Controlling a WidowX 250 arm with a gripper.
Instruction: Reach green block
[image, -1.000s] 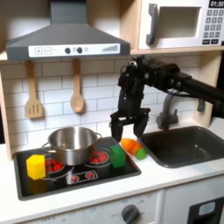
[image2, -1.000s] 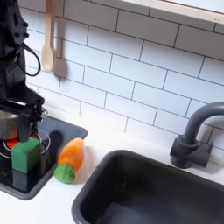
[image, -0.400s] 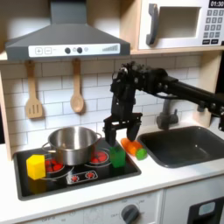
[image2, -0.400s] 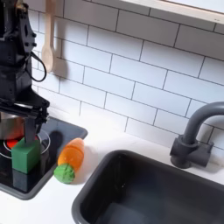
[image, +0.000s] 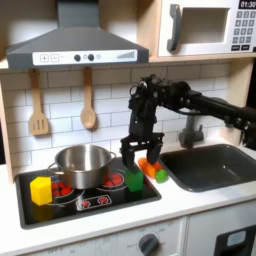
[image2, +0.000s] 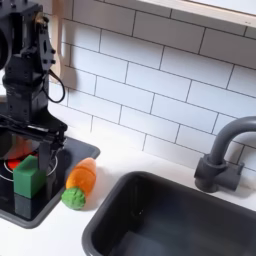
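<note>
The gripper (image: 137, 154) hung almost directly over the green block (image: 134, 180) in the first exterior view, fingers (image: 126, 154) pointing down and spread apart, holding nothing. The block stood on the black toy stovetop (image: 100, 200), at its edge toward the first exterior view's right, just beside the orange carrot toy (image: 150, 168) and clear of the steel pot (image: 82, 163). The yellow block (image: 40, 190) sat well apart, at the stovetop's far corner toward the first exterior view's left.

In the second exterior view the gripper (image2: 32, 140) showed the same relation: the green block (image2: 28, 176) lay just below and between the open fingers (image2: 47, 145), with the carrot toy (image2: 79, 181) immediately to the second exterior view's right of it. No clear gap remained between fingertips and the block's top face; no contact was evident.

Judgement: the block lay straight down from the fingers, so the remaining move called for a short vertical descent with little sideways correction. The block looked roughly cubic, so no long axis could be made out for aligning the fingers. Risk noted: the carrot toy's closeness could foul the finger on that side during descent.
</note>
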